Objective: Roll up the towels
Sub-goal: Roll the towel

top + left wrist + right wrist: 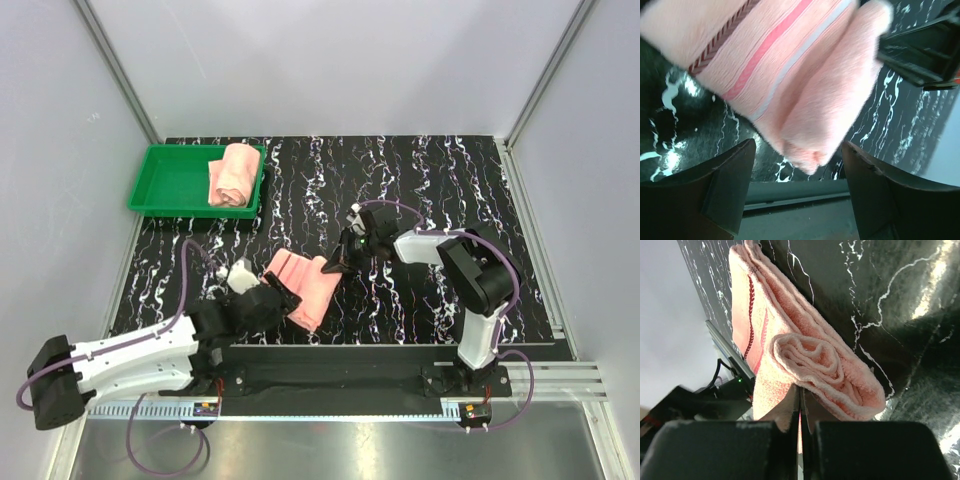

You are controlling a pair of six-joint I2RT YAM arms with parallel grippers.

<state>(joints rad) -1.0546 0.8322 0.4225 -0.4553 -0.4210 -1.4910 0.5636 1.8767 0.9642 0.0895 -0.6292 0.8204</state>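
One salmon-pink towel (300, 285) lies partly rolled on the black marbled table, between the two arms. Its striped end (765, 55) and soft rolled edge fill the left wrist view. My left gripper (799, 150) is open, its fingers standing either side of the towel's near corner without touching it (280, 300). My right gripper (801, 390) is shut, its tips pressed against the spiral end of the roll (815, 360) at the towel's right edge (335, 266). I cannot tell whether any cloth is caught between them. A second towel (235, 175) lies rolled in the green tray.
The green tray (165, 185) sits at the table's far left corner. Grey walls enclose the table (450, 200) on three sides. A black rail (330, 375) with both arm bases runs along the near edge, close in front of the towel.
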